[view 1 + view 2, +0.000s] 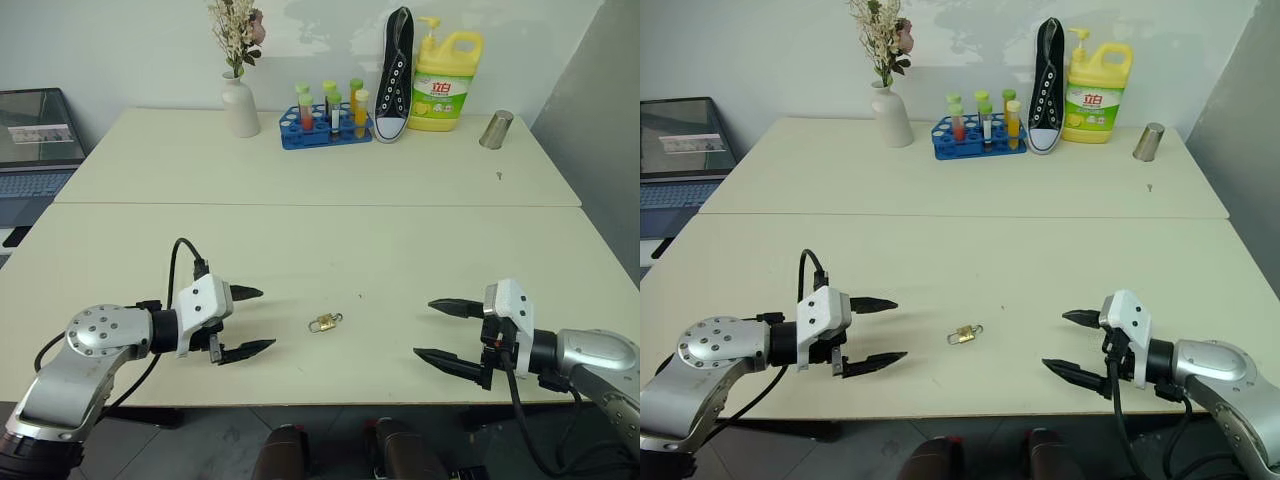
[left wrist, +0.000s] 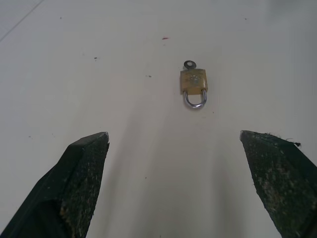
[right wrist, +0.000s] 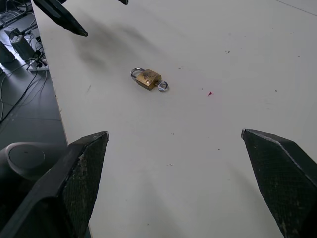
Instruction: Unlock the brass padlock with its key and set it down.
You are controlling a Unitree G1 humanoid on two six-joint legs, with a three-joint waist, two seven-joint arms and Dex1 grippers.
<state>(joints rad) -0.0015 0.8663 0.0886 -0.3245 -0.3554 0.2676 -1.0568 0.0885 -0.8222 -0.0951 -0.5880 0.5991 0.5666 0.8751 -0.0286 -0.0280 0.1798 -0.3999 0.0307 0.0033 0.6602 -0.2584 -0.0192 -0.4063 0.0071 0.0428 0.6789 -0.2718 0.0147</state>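
Observation:
The brass padlock (image 1: 322,323) lies flat on the cream table near its front edge, between my two arms, its silver shackle pointing toward my left side. The key (image 1: 337,319) sticks out of the end of the lock body away from the shackle, its small ring (image 2: 189,64) showing. My left gripper (image 1: 254,321) hovers open a short way to the left of the padlock, fingers aimed at it. My right gripper (image 1: 436,329) stands open farther off to the right, also facing the lock. Neither gripper touches the padlock (image 3: 148,78).
Along the table's far edge stand a white vase of dried flowers (image 1: 239,104), a blue rack of tubes (image 1: 324,126), a black sneaker (image 1: 394,78), a yellow detergent bottle (image 1: 445,82) and a metal cup (image 1: 495,130). A laptop (image 1: 38,140) sits beyond the table's left edge.

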